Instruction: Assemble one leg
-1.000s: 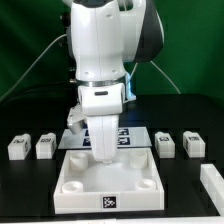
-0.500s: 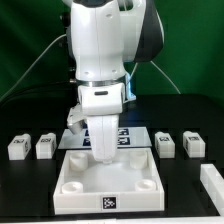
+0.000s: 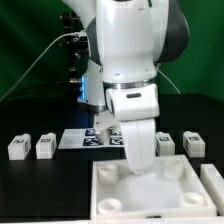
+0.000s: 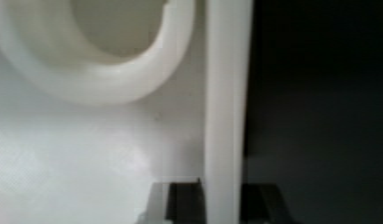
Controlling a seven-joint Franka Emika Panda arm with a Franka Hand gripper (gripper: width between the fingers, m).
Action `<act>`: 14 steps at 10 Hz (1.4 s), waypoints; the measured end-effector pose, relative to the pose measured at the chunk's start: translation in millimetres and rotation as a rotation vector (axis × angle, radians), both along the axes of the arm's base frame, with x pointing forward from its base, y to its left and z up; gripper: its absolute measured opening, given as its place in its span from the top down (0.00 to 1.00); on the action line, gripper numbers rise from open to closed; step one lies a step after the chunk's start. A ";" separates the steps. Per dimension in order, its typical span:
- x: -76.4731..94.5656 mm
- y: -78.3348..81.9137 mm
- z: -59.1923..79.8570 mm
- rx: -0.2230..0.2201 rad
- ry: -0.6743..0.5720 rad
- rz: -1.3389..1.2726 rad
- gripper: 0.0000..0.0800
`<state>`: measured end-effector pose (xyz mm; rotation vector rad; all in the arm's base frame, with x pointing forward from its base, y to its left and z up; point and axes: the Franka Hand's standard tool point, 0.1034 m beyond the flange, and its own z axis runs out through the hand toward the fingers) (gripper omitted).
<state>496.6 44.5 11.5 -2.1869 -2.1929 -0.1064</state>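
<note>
The large white square panel with round corner sockets lies at the front, toward the exterior view's right. My gripper is shut on its back wall. In the wrist view the gripper has one dark finger on each side of the panel's thin upright wall, and a round socket shows beside it. Two legs stand in a row at the exterior view's left. Two more legs stand at the right, behind the panel. Each carries a black-and-white tag.
The marker board lies flat behind the panel, partly hidden by my arm. The panel's right side is near the picture's right edge. A green curtain closes off the back, and cables hang at the back left.
My arm has swung toward the exterior view's right. The panel has moved with it, to the right and nearer the camera. The four legs have not moved.
</note>
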 end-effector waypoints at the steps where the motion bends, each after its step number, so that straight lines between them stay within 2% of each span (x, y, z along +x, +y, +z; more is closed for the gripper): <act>1: 0.2 11.2 -6.2 0.004 0.045 -0.019 0.93; 3: 0.4 20.8 -6.9 0.000 0.090 -0.033 0.93; 5: 0.3 20.9 -6.9 -0.017 0.094 -0.047 0.93; 8: 0.3 20.2 -7.0 -0.018 0.093 -0.046 0.92; 10: 1.7 19.9 -6.0 -0.017 0.089 -0.047 0.46; 11: 2.4 19.8 -5.5 -0.017 0.087 -0.048 0.46; 12: 3.0 19.6 -5.1 -0.017 0.085 -0.048 0.26; 13: 3.3 19.5 -5.0 -0.017 0.084 -0.049 0.26; 14: 3.4 19.4 -4.9 -0.017 0.084 -0.049 0.20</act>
